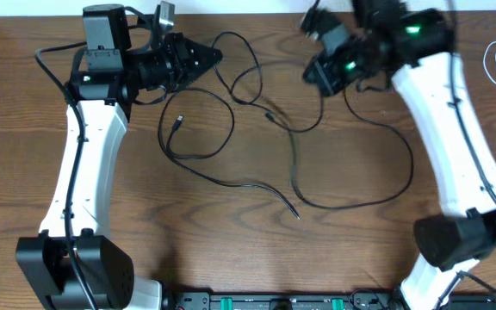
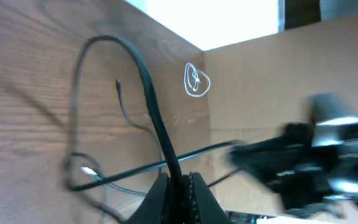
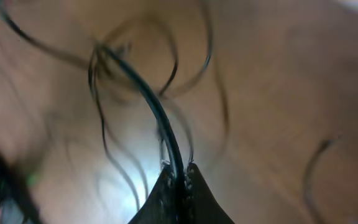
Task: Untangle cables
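Your overhead view lays out the whole desk (image 1: 231, 250). The black cables (image 1: 265, 185) sprawl in loose overlapping loops across its middle, toward the far edge. The white cable (image 1: 489, 62) lies coiled by itself at the right edge, well apart from them.

That view does not show you the grips. The left gripper (image 1: 209, 58) ends where a black loop begins, and the right gripper (image 1: 312, 76) is a blur above the far edge.

Your wrist cameras settle it. In the left wrist view, the left gripper (image 2: 179, 186) has its jaws clamped on a black cable (image 2: 151, 106) that arches up and away over the wood. In the right wrist view, the right gripper (image 3: 180, 180) has its jaws pressed together on a black cable (image 3: 157, 112), with more loops smeared behind it. You cannot tell whether both hold the same cord.

The desk is dark brown wood grain. The left wrist view alone shows a plain tan panel (image 2: 260, 81) standing at its edge, with the white coil (image 2: 196, 79) lying close to it.
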Robot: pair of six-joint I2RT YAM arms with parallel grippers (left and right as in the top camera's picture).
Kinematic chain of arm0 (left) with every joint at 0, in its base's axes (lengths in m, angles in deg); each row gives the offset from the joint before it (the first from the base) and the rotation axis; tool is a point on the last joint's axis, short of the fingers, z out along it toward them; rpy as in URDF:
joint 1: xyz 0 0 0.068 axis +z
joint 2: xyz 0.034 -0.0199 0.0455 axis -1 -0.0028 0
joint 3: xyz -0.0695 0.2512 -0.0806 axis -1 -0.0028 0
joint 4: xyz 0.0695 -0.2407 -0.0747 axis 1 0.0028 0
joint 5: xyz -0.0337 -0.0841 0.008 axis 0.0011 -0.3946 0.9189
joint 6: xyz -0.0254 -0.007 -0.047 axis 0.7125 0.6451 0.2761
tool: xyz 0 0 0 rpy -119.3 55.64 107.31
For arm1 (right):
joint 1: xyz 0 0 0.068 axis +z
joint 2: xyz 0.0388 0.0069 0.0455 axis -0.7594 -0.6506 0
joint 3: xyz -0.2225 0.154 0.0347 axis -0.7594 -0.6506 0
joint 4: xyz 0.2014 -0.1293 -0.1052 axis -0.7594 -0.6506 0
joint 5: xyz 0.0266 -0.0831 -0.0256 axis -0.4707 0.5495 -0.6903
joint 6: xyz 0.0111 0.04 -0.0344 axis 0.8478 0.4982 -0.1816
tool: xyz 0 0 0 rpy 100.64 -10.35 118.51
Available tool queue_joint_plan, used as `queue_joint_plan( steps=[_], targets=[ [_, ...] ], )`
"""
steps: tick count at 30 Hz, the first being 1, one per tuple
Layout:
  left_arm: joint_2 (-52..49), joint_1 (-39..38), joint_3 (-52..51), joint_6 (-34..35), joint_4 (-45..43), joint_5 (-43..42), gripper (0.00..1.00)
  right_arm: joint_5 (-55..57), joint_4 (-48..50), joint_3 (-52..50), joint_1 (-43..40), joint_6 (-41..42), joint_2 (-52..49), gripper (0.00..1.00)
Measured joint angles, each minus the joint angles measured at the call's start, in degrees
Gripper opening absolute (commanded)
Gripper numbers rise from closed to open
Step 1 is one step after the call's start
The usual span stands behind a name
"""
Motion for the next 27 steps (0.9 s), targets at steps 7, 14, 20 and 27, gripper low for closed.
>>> queue_joint_plan(
  steps=[7,14,20,27],
  targets=[
    [0.0,-0.09,0.0,-1.81,0.52,-0.07,0.07,0.09,1.11,2.75,-0.68,2.38,2.67,0.01],
    [0.0,-1.62,0.0,-4.55,3.5,-0.04,0.07,0.0,4.31,2.73,-0.68,3.21,2.29,0.01],
    [0.0,-5.4,0.0,-6.05,5.33,-0.55,0.07,-0.7,7.37,2.73,-0.68,3.72,2.29,0.01],
    [0.0,-8.28,0.0,-6.05,5.33,-3.67,0.07,-1.2,9.4,2.45,-0.68,5.84,2.19,0.01]
  ],
)
